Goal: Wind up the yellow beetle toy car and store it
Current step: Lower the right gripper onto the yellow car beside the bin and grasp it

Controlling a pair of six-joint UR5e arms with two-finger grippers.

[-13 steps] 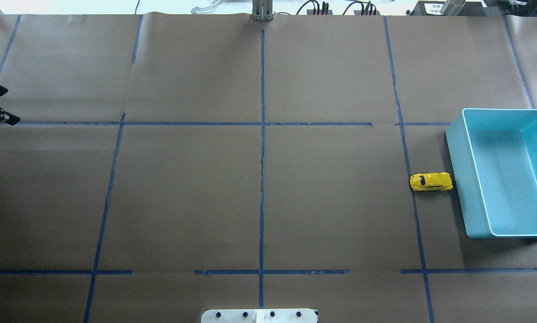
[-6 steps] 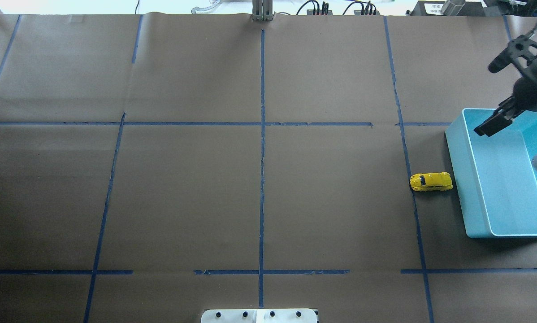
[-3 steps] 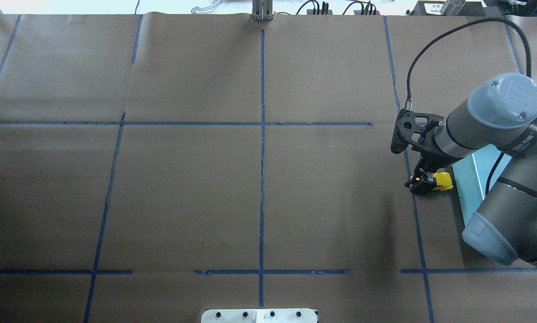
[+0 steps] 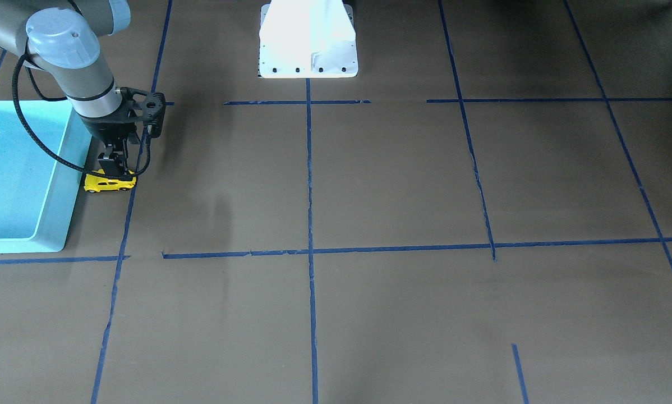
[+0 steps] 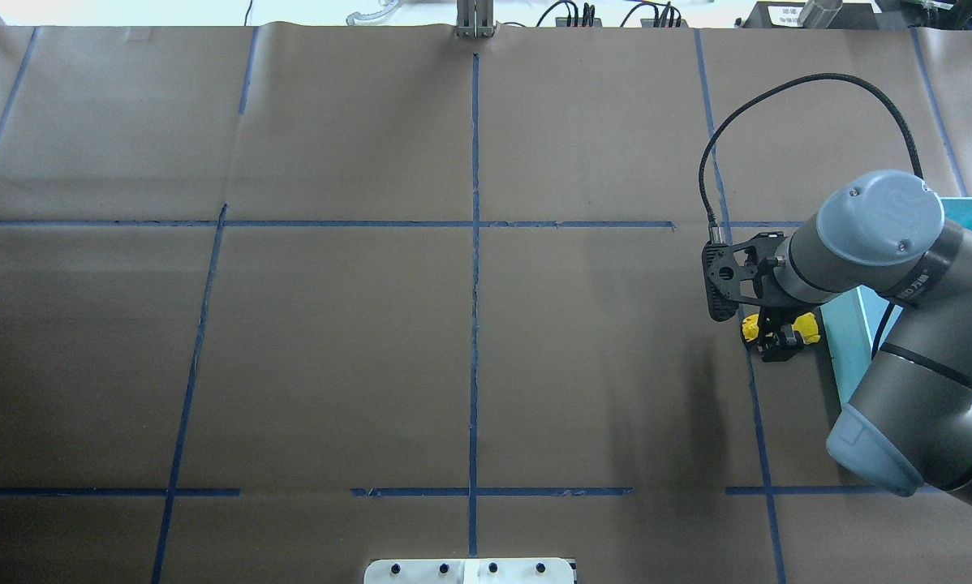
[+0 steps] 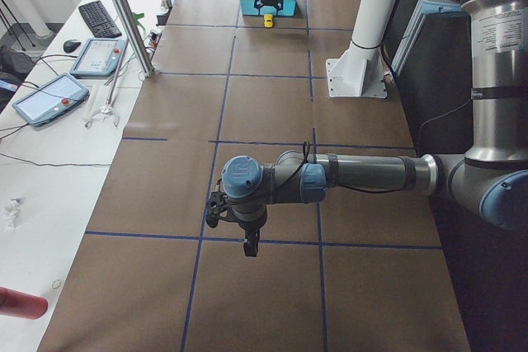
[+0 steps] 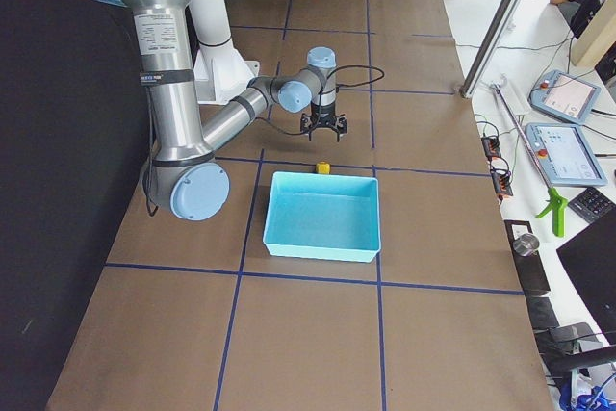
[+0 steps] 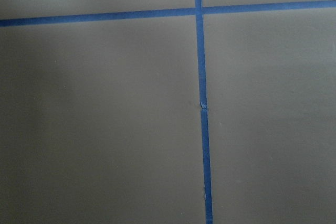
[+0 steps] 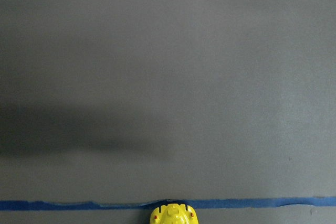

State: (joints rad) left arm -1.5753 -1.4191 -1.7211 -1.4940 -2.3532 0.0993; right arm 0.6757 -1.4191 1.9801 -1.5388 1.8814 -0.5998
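1. One light-blue bin (image 7: 320,249) stands at the robot's right end of the table (image 5: 332,349). From the right-side camera its plain blue floor is in full view.
2. The yellow toy car (image 4: 109,184) is outside the bin. It stands on its wheels on the table just beside the bin's long wall, with one end on a blue tape line (image 5: 758,422).
3. The right gripper (image 4: 113,170) points straight down over the car's middle, its fingers spread wide to either side. They do not touch the car.
4. From overhead the right arm (image 5: 875,235) covers most of the bin. The gripper hides the car's middle, so only its two yellow ends show.
5. The right wrist camera cuts the car off at the bottom edge, and only one rounded end shows there.
6. The left gripper (image 6: 250,246) hangs over the table well apart from the car and shows only in the left-side camera. I cannot tell whether its fingers are spread or together.
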